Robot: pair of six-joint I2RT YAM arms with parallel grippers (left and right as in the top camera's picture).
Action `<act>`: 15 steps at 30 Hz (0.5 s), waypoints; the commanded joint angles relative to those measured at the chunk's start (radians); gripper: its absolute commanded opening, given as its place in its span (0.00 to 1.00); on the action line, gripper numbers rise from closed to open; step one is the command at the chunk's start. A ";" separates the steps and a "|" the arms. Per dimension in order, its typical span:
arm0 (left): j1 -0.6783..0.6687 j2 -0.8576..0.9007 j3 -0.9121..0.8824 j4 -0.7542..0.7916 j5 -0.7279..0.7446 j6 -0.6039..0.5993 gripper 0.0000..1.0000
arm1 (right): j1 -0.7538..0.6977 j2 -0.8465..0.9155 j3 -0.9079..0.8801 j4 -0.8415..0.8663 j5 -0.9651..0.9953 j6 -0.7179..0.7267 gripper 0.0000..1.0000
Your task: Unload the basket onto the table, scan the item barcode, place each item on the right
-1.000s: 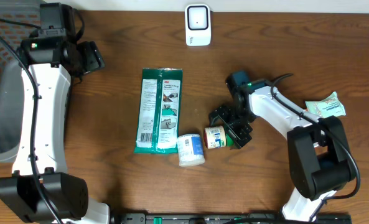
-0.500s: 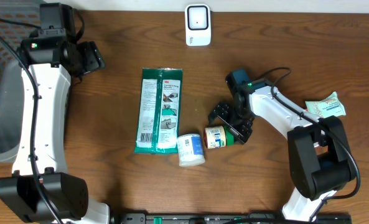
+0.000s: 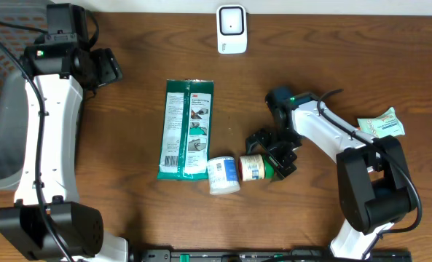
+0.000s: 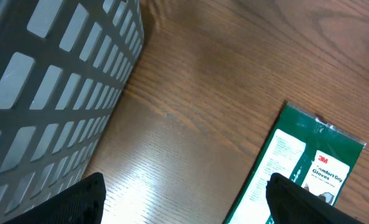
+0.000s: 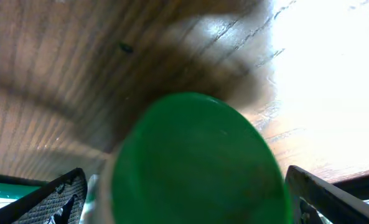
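Evidently your right pincer (image 3: 272, 153), spread wide, meets the jar (image 3: 253, 166) cap-first at lower centre; jar axis runs left-right, left arm (image 3: 52, 109) well apart.

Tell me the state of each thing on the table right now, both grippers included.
Left gripper, open, empty, above the table.
Right gripper, open, fingers either side of the jar's green cap.
Jar, on its side, not gripped.
White tub, on its side, right beside the jar.
Glove packet, lying flat.
White device, at the far edge, untouched.
Small packet, lying flat.
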 commanded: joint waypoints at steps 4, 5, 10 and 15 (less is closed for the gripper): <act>0.006 -0.015 0.004 -0.002 -0.016 0.006 0.82 | 0.024 -0.019 -0.005 -0.003 0.052 0.042 0.98; 0.006 -0.015 0.004 -0.002 -0.016 0.006 0.82 | 0.032 -0.019 -0.005 -0.001 0.062 0.042 0.99; 0.006 -0.015 0.004 -0.002 -0.016 0.006 0.82 | 0.068 -0.019 -0.005 0.055 0.147 0.005 0.98; 0.006 -0.015 0.004 -0.002 -0.016 0.006 0.82 | 0.069 -0.019 -0.005 0.143 0.245 -0.138 0.94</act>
